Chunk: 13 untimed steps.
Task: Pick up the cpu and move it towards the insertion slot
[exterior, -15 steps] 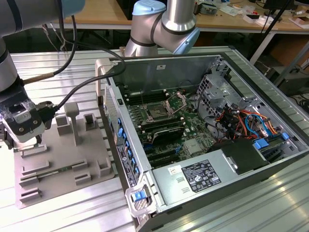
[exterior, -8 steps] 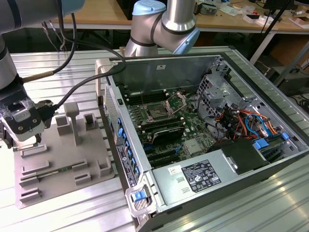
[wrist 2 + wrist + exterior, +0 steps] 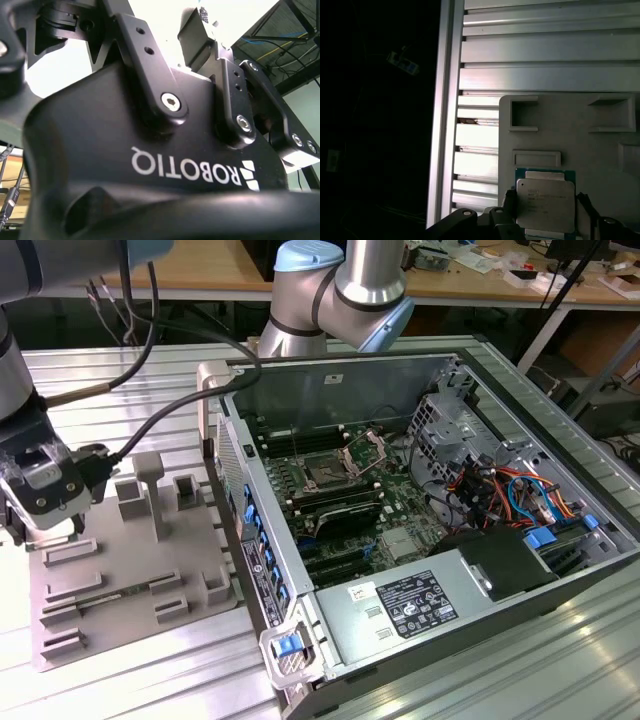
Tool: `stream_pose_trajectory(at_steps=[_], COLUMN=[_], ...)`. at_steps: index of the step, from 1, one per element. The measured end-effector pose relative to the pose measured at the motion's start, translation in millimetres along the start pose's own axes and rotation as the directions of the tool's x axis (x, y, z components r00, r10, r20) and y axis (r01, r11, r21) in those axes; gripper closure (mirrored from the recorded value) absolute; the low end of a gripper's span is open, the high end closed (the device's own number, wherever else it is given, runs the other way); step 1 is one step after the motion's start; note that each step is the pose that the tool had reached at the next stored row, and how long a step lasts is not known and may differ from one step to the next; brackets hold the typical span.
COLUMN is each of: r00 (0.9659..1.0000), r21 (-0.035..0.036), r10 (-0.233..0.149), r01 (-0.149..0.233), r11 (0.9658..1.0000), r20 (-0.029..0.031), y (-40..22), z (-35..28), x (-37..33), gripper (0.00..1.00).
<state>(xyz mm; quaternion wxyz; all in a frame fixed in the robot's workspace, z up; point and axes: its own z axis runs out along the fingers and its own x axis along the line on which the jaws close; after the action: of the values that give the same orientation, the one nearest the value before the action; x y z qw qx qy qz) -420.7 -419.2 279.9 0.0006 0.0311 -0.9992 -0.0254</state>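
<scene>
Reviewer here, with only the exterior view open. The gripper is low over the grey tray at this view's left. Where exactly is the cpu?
Observer: In the first wrist view the cpu is held in the gripper, silver top facing up.
Reviewer: Is it off the tray yet?
Observer: I cannot tell. In that same view the grey tray is the background behind it, and a raised rectangular frame on the tray lies just beside the cpu's green edge.
</scene>
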Motion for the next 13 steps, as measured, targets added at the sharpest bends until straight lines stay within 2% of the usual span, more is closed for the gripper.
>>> stream_pose_trajectory(at_steps=[13], r00=[1.0], r21=[0.0], r10=[0.0], r01=[0.0], r11=[1.0], r20=[-0.0001], y=[0.2], z=[-3.5], x=[0.0], gripper=[0.45])
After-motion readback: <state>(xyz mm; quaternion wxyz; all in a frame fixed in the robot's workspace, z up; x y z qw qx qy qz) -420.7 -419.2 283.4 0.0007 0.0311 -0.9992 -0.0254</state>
